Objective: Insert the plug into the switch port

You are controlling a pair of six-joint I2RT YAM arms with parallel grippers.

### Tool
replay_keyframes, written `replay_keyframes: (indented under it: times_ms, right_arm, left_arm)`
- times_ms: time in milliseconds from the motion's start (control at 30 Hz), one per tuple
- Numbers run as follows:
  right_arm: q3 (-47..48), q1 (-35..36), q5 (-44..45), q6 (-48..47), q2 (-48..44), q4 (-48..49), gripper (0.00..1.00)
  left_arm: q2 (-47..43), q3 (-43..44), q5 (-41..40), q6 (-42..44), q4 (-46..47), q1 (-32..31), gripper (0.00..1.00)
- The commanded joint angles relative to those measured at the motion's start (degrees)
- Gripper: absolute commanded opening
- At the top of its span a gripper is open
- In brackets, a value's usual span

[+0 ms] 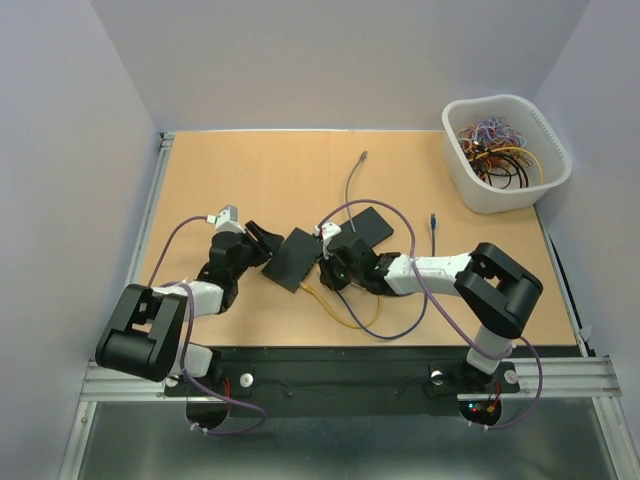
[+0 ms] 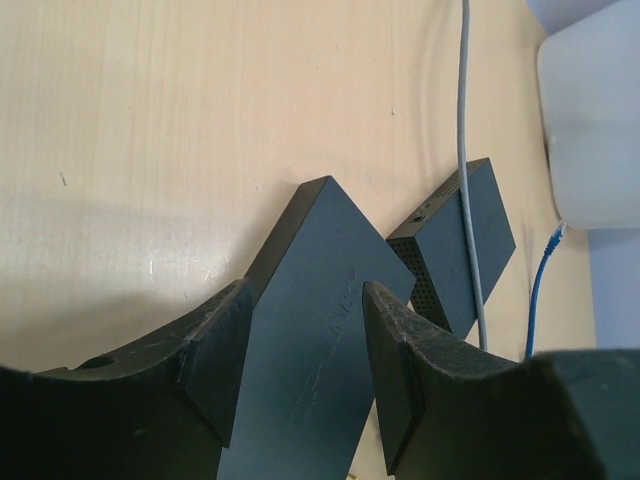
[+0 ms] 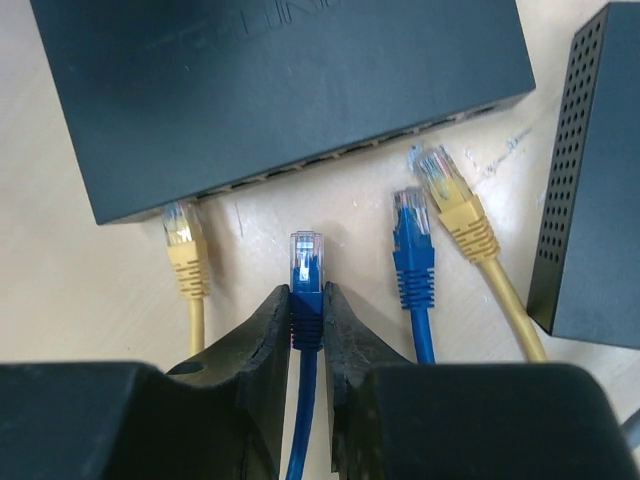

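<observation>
The left tool is part open at the switch, a flat black box: one finger is toward each long side and the box shows in the gap between them. From above, the switch lies near the middle of the worktop, between the two tools.

The right tool is narrowed around a blue plug, pinching it just behind the clear tip. The plug points straight at the port side of the switch and stops short of it, with bare worktop showing between the tip and the ports.

To the left of the held plug, a yellow plug has its tip right at the port row; I cannot tell whether it is seated. To the right, a second blue plug and another yellow plug lie loose, side by side, tips near the switch. A second black box with a perforated side sits at the right edge.

A white tub of coiled cables stands in the far right corner, and a grey cable lies across the second box.
</observation>
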Motion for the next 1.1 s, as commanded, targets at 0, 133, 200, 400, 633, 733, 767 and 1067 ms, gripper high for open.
replay_keyframes:
  times_ms: [0,133,200,400,633,733,767,1067]
  right_arm:
    - [2.0,0.0,-0.3,0.2,1.1,3.0,0.0]
    - [2.3,0.2,-1.3,0.2,2.0,4.9,0.0]
    - [2.5,0.3,-1.3,0.4,2.4,5.6,0.0]
    - [3.4,1.1,-1.3,0.3,3.1,6.6,0.0]
    - [4.4,2.0,-1.6,0.2,3.4,6.7,0.0]
    - [4.8,2.3,-1.6,0.1,3.6,6.7,0.0]
    - [5.0,2.3,-1.6,0.3,3.6,6.8,0.0]
    - [6.4,2.6,-1.3,0.3,4.4,6.7,0.01]
  left_arm:
    - [1.6,0.7,2.0,0.8,8.1,0.4,0.58]
    - [3.1,0.1,2.3,0.5,9.2,0.4,0.58]
    - [4.1,-0.1,2.4,0.1,9.8,0.4,0.58]
    - [6.1,-0.7,2.7,-1.3,10.7,0.3,0.57]
    - [8.9,-1.6,2.5,-1.9,11.8,-0.3,0.56]
    - [9.7,-2.0,2.6,-2.1,12.6,-0.8,0.56]
    - [10.1,-2.2,2.5,-2.1,12.8,-0.9,0.56]
    - [11.9,-2.9,2.6,-2.4,14.4,-1.5,0.56]
